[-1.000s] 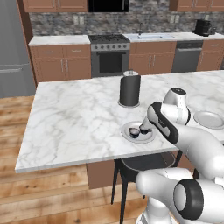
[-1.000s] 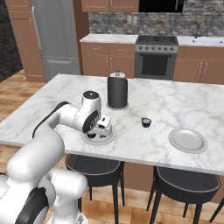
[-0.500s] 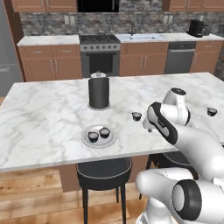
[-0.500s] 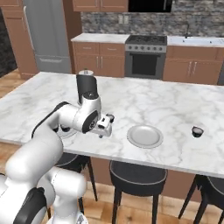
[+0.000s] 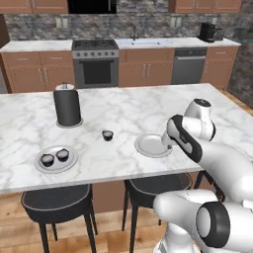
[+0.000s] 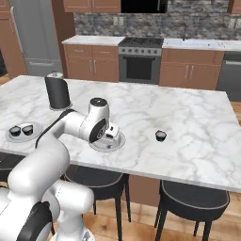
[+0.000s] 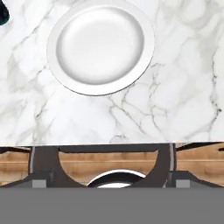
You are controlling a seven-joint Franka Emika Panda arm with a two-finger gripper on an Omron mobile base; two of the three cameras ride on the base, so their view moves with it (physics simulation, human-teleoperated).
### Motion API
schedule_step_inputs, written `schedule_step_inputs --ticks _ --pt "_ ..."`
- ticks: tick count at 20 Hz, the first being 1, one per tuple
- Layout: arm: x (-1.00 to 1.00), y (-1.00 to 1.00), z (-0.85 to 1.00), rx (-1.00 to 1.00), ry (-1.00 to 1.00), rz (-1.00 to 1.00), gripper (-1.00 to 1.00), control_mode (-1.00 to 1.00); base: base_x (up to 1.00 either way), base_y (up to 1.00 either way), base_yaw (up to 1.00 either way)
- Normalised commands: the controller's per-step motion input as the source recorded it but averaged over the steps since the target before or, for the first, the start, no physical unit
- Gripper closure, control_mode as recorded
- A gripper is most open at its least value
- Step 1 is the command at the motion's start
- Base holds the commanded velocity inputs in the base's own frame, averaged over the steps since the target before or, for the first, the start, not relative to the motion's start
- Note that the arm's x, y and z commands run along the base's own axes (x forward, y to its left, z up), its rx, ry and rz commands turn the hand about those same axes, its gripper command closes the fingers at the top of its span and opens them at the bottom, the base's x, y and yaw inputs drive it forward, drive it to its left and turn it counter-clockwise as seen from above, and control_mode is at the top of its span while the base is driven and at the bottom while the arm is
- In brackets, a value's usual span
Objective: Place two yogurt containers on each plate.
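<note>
With one plate [image 5: 55, 159] at the island's left already holding two yogurt cups [image 5: 47, 160], I am halfway through. My gripper [image 6: 112, 133] hangs over the second, bare plate [image 7: 100, 46] near the counter's front edge; whether its jaws are wide or narrow I cannot tell, though nothing seems held. A third cup [image 5: 107, 135] sits on the marble between the plates, near a tall black cylinder [image 5: 67, 105], and a fourth [image 6: 161, 136] stands well apart to the right. Next I must reach for one.
</note>
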Motion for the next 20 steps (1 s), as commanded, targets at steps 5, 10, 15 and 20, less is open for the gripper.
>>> schedule_step_inputs --ticks 5,10,15,20 --pt "0.0 0.0 0.0 0.0 0.0 0.0 -1.0 1.0 0.6 -0.25 0.02" --pt "0.0 0.0 0.0 0.0 0.0 0.0 -1.0 1.0 1.0 0.0 0.0" --pt "0.0 0.0 0.0 0.0 0.0 0.0 -1.0 1.0 0.94 0.0 0.0" --pt "0.0 0.0 0.0 0.0 0.0 0.0 -1.0 1.0 0.16 0.0 0.02"
